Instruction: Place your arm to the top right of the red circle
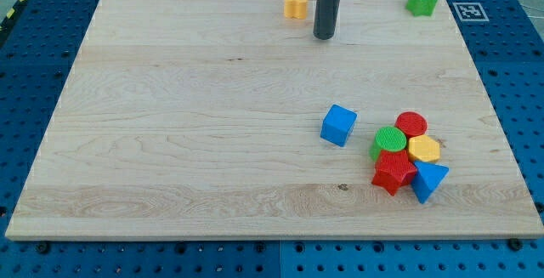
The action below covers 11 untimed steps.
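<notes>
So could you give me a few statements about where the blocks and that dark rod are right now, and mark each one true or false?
1. My tip is near the view's top, far from the red circle. True.
2. The blue cube is touching the cluster of blocks. False: it sits apart, to the view's left of the green circle.
3. The red circle lies at the top of the cluster, beside the green circle and the yellow hexagon. True.
4. The green star is at the view's bottom left. False: it is near the top right corner.
5. My tip is pushing the small yellow block. False: it stands just to that block's right, apart from it.
</notes>
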Available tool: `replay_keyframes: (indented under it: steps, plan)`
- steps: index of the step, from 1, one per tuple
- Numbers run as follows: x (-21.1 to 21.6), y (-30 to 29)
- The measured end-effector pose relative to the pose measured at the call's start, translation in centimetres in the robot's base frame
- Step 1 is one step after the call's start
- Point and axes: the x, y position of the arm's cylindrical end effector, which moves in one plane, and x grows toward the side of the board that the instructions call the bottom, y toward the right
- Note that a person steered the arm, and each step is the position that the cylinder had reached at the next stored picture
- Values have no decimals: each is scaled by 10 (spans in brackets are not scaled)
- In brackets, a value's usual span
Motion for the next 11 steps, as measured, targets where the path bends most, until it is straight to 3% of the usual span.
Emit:
replay_keyframes:
  steps: [2,5,7,11]
  plan:
    - [20,34]
    - [83,79]
    - [86,81]
    - [128,155]
